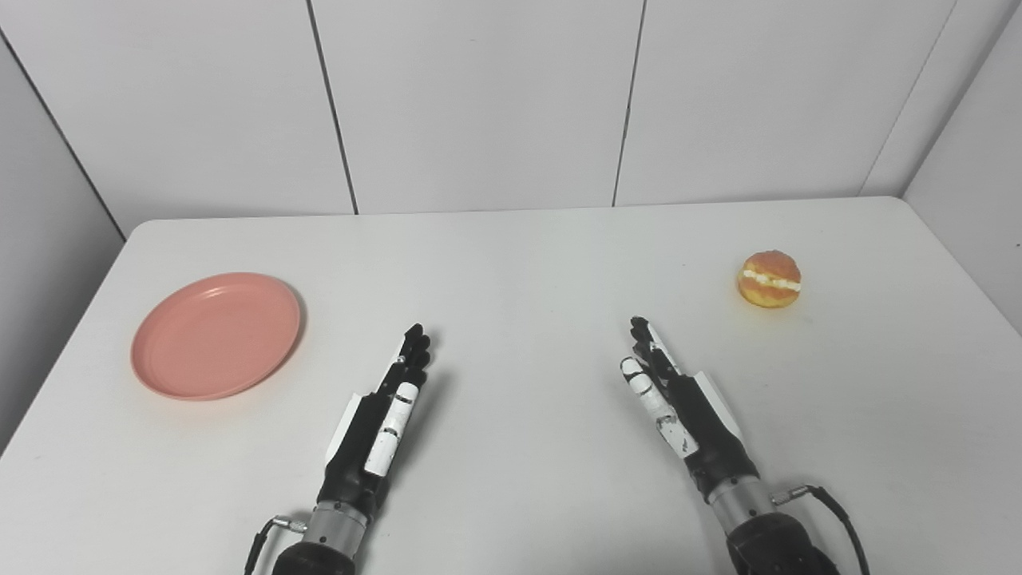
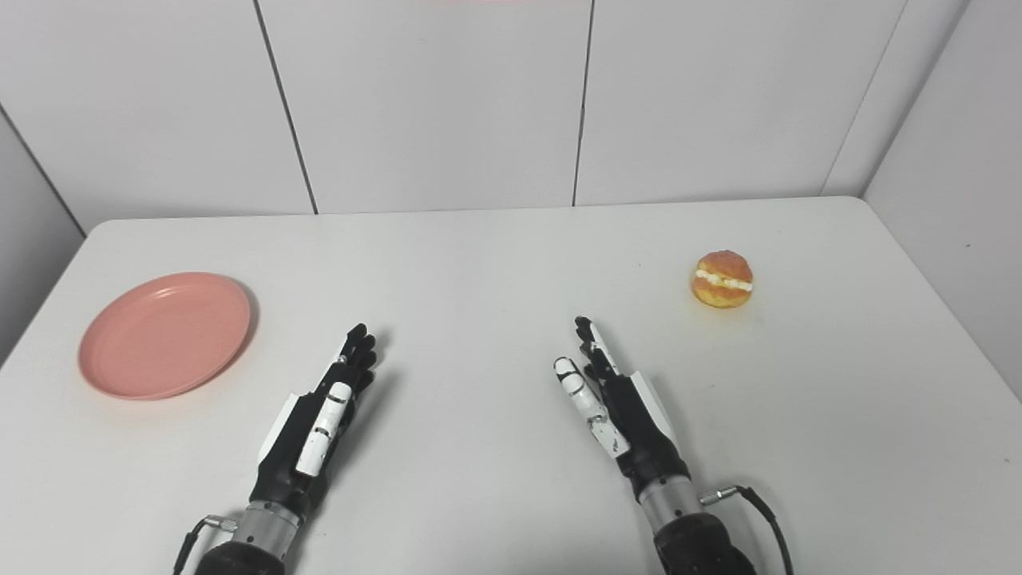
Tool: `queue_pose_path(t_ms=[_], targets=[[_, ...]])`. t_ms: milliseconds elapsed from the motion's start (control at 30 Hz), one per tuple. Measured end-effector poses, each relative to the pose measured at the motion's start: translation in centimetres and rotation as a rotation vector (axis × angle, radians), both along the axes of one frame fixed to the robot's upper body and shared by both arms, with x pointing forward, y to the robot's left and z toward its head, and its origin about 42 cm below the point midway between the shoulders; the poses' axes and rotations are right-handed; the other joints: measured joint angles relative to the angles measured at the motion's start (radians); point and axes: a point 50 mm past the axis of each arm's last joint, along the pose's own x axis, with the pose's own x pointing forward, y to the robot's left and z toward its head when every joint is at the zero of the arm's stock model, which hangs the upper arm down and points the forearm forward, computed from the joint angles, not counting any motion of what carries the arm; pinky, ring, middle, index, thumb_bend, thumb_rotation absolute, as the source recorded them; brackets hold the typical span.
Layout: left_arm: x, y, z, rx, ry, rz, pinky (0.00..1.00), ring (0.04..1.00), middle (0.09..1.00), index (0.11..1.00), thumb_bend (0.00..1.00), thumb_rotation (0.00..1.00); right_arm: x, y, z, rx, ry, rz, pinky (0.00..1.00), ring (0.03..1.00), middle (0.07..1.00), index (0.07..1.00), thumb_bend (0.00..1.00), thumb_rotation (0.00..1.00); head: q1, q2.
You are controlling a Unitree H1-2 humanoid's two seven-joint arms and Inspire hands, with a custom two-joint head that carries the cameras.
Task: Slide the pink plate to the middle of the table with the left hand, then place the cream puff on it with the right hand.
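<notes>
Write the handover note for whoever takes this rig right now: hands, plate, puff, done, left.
Left hand: open, holding nothing, near the table's middle.
Right hand: open, holding nothing.
Round pink plastic plate: at the white table's left side, not touched.
Golden cream puff with white filling: far right, on the table.
Done: nothing.
Left: slide the plate to the middle, then place the puff.

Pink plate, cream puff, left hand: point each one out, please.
pink plate (image 1: pixel 215 334), left eye view, centre of its dish.
cream puff (image 1: pixel 769 279), left eye view, on its cream band.
left hand (image 1: pixel 383 415), left eye view, back of the hand.
</notes>
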Motion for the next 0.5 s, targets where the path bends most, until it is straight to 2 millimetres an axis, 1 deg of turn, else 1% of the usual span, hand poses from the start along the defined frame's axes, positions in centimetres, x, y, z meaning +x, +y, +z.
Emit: queue_pose_path(t_ms=[500], targets=[[0.00,0.00,0.00,0.000,0.000,0.000,1.00,0.995,1.000,1.000,0.48,1.00,0.01,0.00,0.00,-0.001,0.000,0.000,0.95,0.993,1.000,1.000,0.42,1.00,0.000,0.000]])
